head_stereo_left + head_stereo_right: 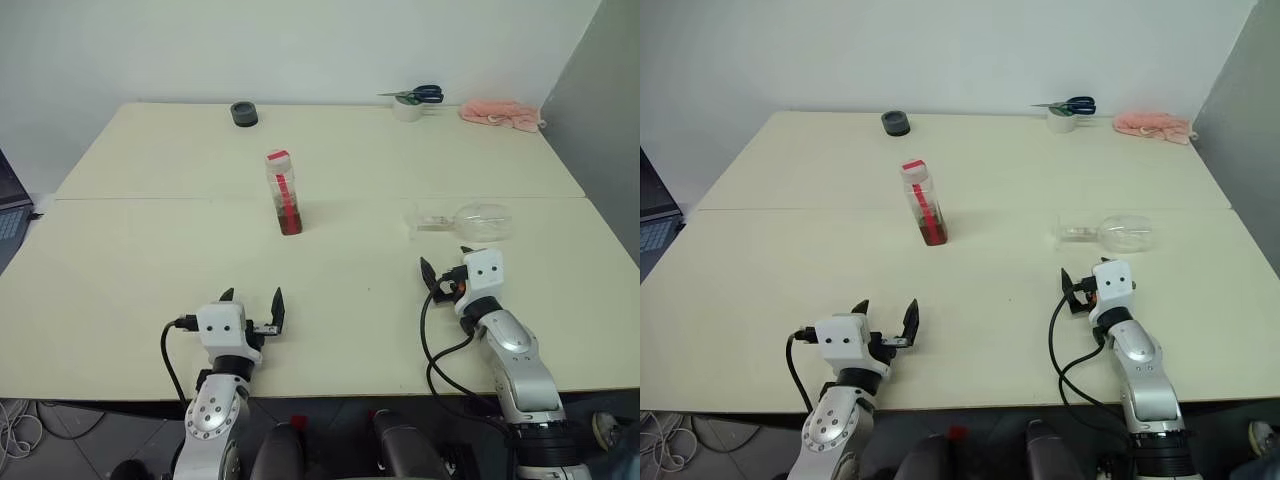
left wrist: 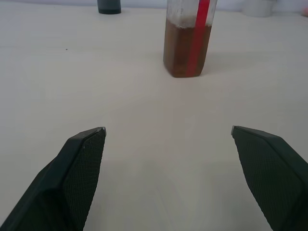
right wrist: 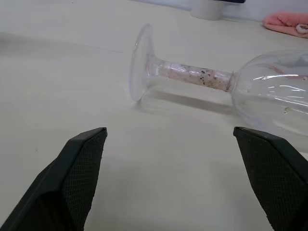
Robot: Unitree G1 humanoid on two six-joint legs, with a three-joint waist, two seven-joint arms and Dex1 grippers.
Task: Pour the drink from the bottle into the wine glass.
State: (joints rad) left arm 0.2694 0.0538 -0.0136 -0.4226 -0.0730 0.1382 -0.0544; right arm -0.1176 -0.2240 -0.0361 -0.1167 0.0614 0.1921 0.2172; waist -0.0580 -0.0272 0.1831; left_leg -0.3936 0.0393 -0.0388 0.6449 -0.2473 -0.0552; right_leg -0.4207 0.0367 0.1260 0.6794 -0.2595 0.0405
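The bottle stands upright near the middle of the table, cap on, its drink low in the base. The wine glass lies on its side toward the right edge. Near the front edge the left gripper hangs with fingers spread; the right gripper sits just short of the glass. Along the far edge rest a dark ring, scissors on a white cup and a pink cloth.

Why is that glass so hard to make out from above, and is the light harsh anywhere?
Left eye view: the lying wine glass is clear, nearly blending into the pale table. Right wrist view: bright glints on its bowl, soft shadow beneath. Left wrist view: the bottle casts a faint shadow; light looks even.
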